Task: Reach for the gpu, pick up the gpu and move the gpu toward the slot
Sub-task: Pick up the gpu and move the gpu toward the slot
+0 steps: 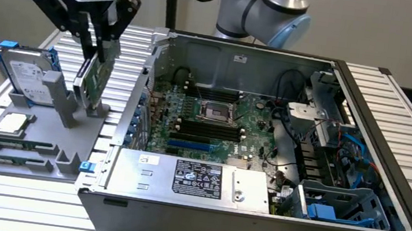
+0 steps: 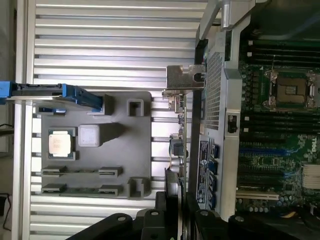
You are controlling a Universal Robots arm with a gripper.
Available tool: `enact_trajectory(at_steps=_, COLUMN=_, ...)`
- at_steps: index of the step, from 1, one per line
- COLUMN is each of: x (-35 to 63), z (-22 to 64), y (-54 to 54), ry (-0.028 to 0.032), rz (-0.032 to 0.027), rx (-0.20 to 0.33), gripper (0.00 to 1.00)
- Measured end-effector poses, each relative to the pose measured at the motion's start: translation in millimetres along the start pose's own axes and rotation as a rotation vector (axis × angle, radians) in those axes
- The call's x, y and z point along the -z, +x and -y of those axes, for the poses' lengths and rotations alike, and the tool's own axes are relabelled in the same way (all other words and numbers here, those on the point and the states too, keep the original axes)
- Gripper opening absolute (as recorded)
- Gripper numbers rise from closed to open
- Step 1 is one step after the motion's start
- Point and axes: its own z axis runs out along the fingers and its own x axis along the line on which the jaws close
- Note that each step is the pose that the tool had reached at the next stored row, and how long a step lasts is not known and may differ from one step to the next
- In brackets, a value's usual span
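The gpu (image 1: 95,78) is a thin green card hanging upright, with my gripper (image 1: 97,49) shut on its top edge. It hangs clear of the grey holder (image 1: 29,130), between that holder and the open computer case (image 1: 257,214). In the wrist view the gpu (image 2: 180,142) appears edge-on, its silvery bracket (image 2: 184,81) at the far end, and the gripper (image 2: 179,205) clamps it from both sides. A long blue slot (image 1: 191,146) lies on the motherboard (image 2: 280,125) inside the case, to the exterior view's right of the card.
On the grey holder stand a silver hard drive with blue rails (image 1: 28,75) and a square processor chip (image 1: 13,123). The case wall (image 1: 139,102) rises right beside the card. Cables and a blue drive cage (image 1: 335,206) crowd the case's right side.
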Motion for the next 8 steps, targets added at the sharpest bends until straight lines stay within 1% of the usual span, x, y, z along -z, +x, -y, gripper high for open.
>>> enact_trajectory(at_steps=6, x=2.8, z=0.9, y=-27.4, ry=-0.0006, rz=-0.0025, rx=0.000, gripper=0.26)
enact_trajectory(at_steps=8, x=6.5, z=1.3, y=-36.4, ry=-0.0005, rz=-0.0036, rx=0.000, gripper=0.26)
